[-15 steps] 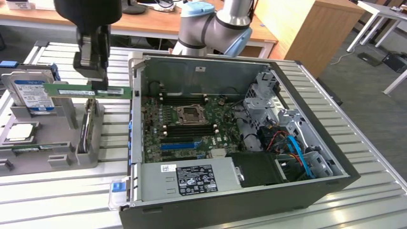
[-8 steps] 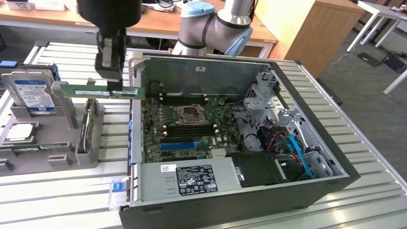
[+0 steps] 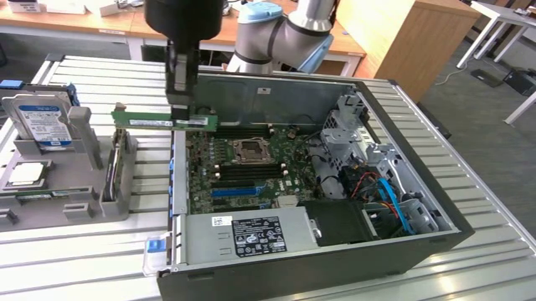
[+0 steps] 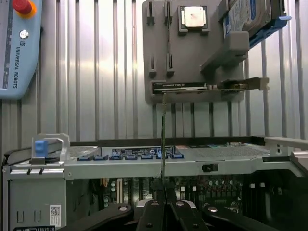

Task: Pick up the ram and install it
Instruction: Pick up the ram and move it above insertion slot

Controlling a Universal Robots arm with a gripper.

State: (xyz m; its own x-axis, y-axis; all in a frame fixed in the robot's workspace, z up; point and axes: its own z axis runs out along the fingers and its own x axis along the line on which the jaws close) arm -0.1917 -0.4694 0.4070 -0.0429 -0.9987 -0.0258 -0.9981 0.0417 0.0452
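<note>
Clenched on the ram [image 3: 138,118] near its middle, with the hand [image 3: 186,116] pointing straight down – green stick held clear in the air, long side roughly level, above the case [image 3: 293,279] wall on the exterior view's left. Part of the stick over the case's open inside, the rest out past that wall toward the holder [image 3: 80,125]. Not seated in any slot of the board [image 3: 251,172] on the case floor; well above it. In the wrist view, seen edge-on as a thin line – ram [image 4: 163,134] running out from between the fingers of the hand [image 4: 163,199] and crossing the case [image 4: 144,167] wall. Inside the case, by the wall nearest the exterior camera, a power supply [image 3: 251,233] with a black label; deeper in, a socket [image 3: 250,150] on the board. Beside the case on the counter [image 3: 477,194], on the exterior view's left, the grey holder with a blue-labelled drive [image 3: 42,122] standing upright and a CPU [image 3: 25,174] lying flat. Beyond the case in the wrist view, the same holder [image 4: 159,53], CPU [image 4: 194,18] and drive [image 4: 245,17], plus a pendant [image 4: 14,48] on the counter [image 4: 96,72].
</note>
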